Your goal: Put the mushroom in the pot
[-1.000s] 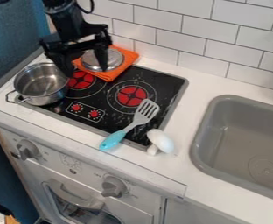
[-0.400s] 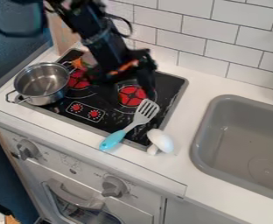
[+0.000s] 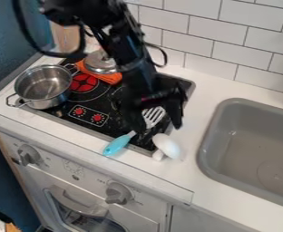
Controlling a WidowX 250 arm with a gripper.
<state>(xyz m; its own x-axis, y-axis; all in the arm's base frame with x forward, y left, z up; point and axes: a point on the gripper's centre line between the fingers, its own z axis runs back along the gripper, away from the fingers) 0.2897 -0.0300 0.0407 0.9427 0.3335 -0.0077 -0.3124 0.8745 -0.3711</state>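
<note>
Gripper (image 3: pixel 158 128) moved from upper left to centre, fingers spread, holding nothing. Spatula (image 3: pixel 119 144) partly behind it (handle left of the mushroom (image 3: pixel 168 144)); pot (image 3: pixel 42 86) at left. Mushroom lower centre, just right of middle, stem toward lower left, long axis diagonal, cap upper right.

soft, fairly even light, with pale glints on the metal pot (image 3: pixel 51 99)
</note>
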